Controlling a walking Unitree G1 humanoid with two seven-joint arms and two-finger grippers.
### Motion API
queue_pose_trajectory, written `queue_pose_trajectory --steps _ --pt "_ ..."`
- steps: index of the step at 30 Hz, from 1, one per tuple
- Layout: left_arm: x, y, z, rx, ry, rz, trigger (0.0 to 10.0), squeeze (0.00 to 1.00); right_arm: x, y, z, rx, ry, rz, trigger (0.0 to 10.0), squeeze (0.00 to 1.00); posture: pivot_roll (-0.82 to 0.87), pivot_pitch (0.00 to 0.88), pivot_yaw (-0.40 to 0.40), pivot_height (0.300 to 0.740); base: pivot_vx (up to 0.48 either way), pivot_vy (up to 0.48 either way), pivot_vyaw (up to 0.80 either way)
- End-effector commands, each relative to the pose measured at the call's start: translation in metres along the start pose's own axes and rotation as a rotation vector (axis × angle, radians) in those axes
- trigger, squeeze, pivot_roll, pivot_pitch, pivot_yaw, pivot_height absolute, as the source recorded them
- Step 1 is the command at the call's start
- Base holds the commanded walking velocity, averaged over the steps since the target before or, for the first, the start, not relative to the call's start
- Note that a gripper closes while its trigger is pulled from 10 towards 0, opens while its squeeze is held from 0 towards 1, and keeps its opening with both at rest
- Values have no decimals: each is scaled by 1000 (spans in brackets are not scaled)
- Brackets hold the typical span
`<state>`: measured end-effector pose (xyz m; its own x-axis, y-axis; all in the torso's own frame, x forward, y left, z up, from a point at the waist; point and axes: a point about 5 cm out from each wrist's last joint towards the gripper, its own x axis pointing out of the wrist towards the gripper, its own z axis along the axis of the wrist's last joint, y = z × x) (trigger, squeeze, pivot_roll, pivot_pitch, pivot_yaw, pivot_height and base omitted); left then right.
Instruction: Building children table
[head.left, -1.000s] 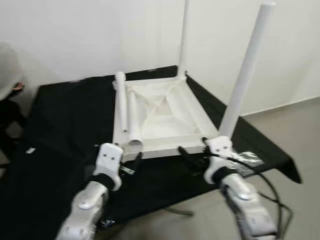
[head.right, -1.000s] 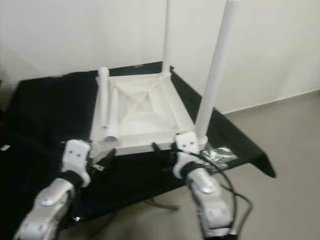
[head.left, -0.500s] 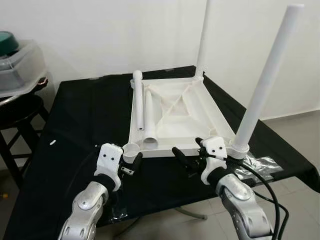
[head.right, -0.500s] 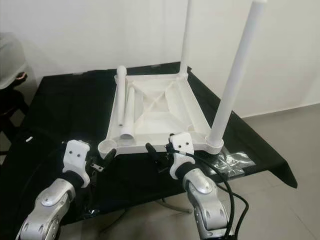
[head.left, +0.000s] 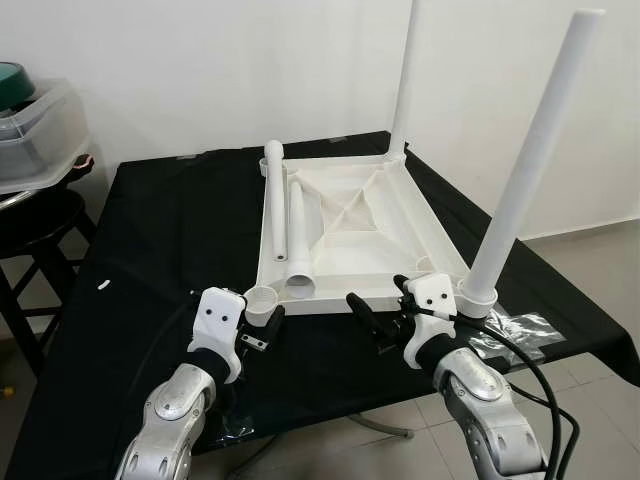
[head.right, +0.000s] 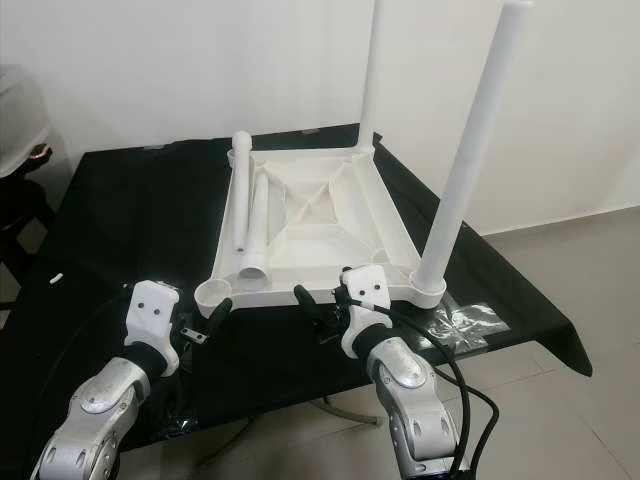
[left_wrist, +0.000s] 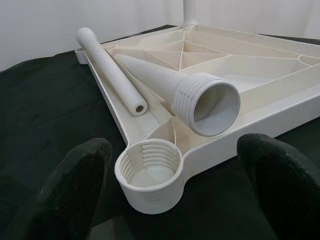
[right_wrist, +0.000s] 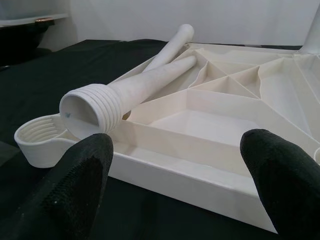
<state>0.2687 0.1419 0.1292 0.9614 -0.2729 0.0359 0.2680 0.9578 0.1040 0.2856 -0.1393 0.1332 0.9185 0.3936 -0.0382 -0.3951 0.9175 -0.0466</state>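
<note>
A white table top (head.left: 375, 235) lies upside down on a black-covered table (head.left: 160, 240). Two white legs stand upright in its right corners, one near (head.left: 525, 165) and one far (head.left: 403, 75). Two loose legs lie inside it: a thin one (head.left: 275, 200) along the left rim and one with a threaded end (left_wrist: 200, 97). The near left socket (left_wrist: 150, 167) is empty. My left gripper (head.left: 262, 330) is open just before that socket. My right gripper (head.left: 372, 322) is open in front of the near rim, left of the near upright leg.
A dark stool (head.left: 30, 225) carrying a clear plastic container (head.left: 35, 130) stands at the left. A crumpled plastic bag (head.left: 520, 325) lies on the cloth at the near right corner. A small white piece (head.left: 103, 285) lies on the cloth at the left. Behind the table is a white wall.
The camera moved in the first half second, so the whole scene shifted right and sharpened, and the stool came into view. Both grippers stay open at the near rim.
</note>
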Motion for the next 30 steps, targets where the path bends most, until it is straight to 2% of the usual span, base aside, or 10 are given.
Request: queue_pose_trajectory --steps 1,16,19,21,22,24,26,28,30 --pt "0 0 -3 -8 19 -8 10000 0 0 2 -1 11 -7 11 10000 0 -85 0 22 740 0 0 0" --pt "1 2 -2 -12 17 -4 10000 0 1 2 1 20 -14 7 10000 0 -71 0 28 740 0 0 0" --pt "1 4 -2 -38 18 11 10000 0 1 2 1 24 -17 5 10000 0 -65 0 26 740 0 0 0" --pt "1 17 -5 -229 10 113 10000 0 1 2 1 29 -20 4 10000 0 -63 0 19 740 0 0 0" --pt "1 17 -5 -229 10 113 10000 0 1 2 1 29 -20 4 10000 0 -63 0 19 740 0 0 0" --pt "-1 24 -6 -354 -6 163 10000 0 0 -1 1 88 -27 -24 10000 0 -62 3 18 740 0 0 0" --pt "-2 24 -6 -371 -12 164 10000 0 -1 -6 1 152 -34 -59 10000 0 -61 4 20 740 0 0 0" --pt "-2 23 -6 -361 -11 157 10000 0 -1 -6 1 143 -37 -57 10000 0 -60 4 22 740 0 0 0" --pt "-1 22 -5 -336 -9 142 10000 0 0 -2 2 88 -37 -32 10000 0 -63 4 24 740 0 0 0"
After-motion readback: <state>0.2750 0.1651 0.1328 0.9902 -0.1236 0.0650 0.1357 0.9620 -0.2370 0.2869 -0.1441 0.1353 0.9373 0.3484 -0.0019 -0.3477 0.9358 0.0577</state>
